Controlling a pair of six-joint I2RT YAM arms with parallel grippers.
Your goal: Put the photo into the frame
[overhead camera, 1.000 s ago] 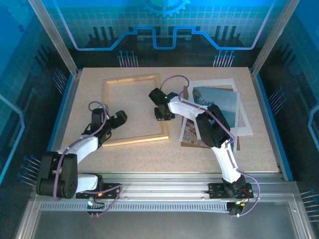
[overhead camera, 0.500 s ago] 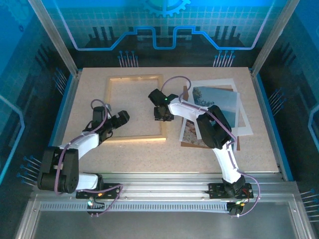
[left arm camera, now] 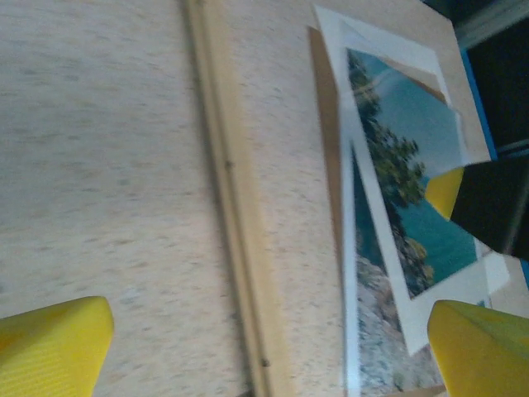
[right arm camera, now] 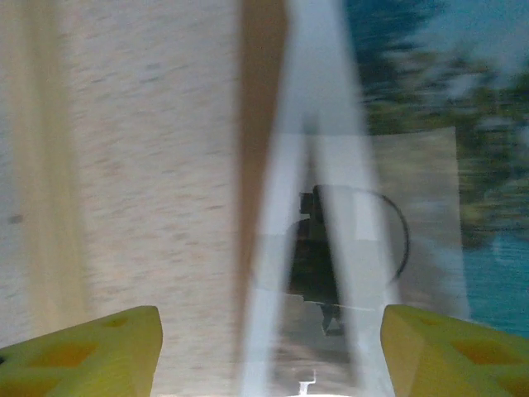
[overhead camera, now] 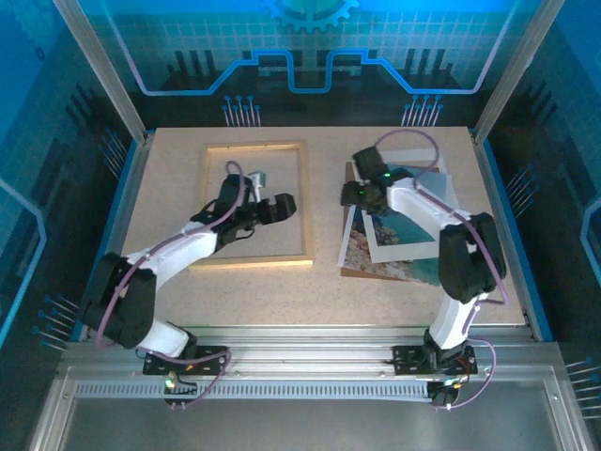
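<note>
Judged from how things lay, the task had barely started. In the overhead view the frame [overhead camera: 254, 260] lay flat on the table [overhead camera: 282, 291], toward 10 o'clock from its middle. Only bare tabletop showed inside its rails. The photo [overhead camera: 394, 230] was outside the frame, at the frame's 3 o'clock. It lay skewed in a loose stack with a white mat [left arm camera: 376, 240] and a brown backing board [left arm camera: 326, 107], and a strip of table separated the stack from the frame's nearest rail.

The right gripper [overhead camera: 352, 194] hung over the 9 o'clock edge of that stack. Its wrist view showed the yellow fingers [right arm camera: 83, 347] spread wide with nothing between them. A glossy surface below reflected the gripper, and the picture was too blurred to tell whether the fingers touched the stack.

The left gripper [overhead camera: 282, 205] was above the inside of the frame, near its 3 o'clock rail. Its jaws were fully spread and empty, and its camera looked across the rail toward the photo.

Nearly everything remained to be done. The photo had not yet been gripped or lifted. It had to be separated from the mat and board, carried toward 9 o'clock, squared to the opening and laid inside. The skew of the stack suggested the squaring would need care.
</note>
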